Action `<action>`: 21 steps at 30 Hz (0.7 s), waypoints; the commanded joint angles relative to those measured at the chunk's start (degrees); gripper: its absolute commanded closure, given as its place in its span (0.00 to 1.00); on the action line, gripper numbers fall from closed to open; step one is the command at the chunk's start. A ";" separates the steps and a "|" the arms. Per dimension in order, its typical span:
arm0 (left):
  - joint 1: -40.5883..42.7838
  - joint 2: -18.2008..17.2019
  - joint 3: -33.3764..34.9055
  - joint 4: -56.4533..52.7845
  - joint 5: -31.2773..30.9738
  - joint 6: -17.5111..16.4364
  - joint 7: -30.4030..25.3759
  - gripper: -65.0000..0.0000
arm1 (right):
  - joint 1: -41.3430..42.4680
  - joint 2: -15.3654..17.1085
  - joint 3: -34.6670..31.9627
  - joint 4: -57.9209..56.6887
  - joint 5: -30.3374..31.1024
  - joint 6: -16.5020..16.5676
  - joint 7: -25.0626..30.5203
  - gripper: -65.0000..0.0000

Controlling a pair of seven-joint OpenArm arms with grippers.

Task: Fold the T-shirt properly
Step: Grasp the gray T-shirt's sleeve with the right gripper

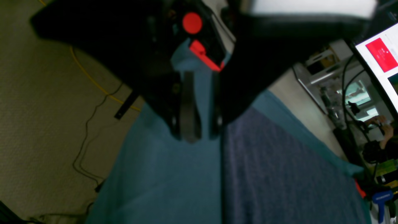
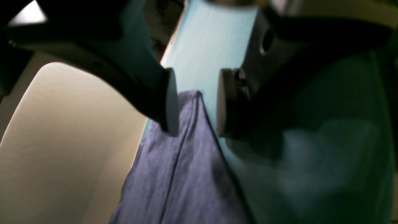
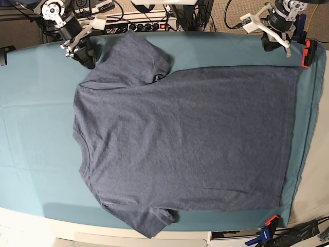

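Note:
The T-shirt (image 3: 185, 139) lies spread flat on the teal table cloth (image 3: 31, 134), neck to the left and hem to the right, lettering not visible. My right gripper (image 3: 86, 55) hovers at the far sleeve near the back left. In the right wrist view it (image 2: 196, 124) is open, its pads (image 2: 169, 99) apart above the sleeve tip of the T-shirt (image 2: 174, 180). My left gripper (image 3: 271, 43) sits at the back right, just beyond the hem corner. The left wrist view shows it (image 1: 202, 137) nearly closed over bare cloth (image 1: 155, 174), beside the T-shirt's edge (image 1: 279, 174).
A red clamp (image 3: 308, 54) grips the table's back right corner. Blue and orange clamps (image 3: 264, 234) sit at the front right edge. Cables and a power strip (image 3: 149, 23) run behind the table. A lit monitor (image 1: 382, 56) stands off to the side.

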 commanded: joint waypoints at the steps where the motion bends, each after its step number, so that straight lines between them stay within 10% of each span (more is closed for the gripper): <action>1: 0.50 -0.63 -0.33 0.83 0.37 0.90 -0.15 0.84 | -1.09 0.74 -1.92 -0.44 1.01 6.40 1.57 0.64; 21: 0.48 -0.66 -0.33 0.83 -0.02 0.90 0.85 0.84 | 4.20 -3.21 -5.29 -0.44 2.73 17.84 0.33 0.64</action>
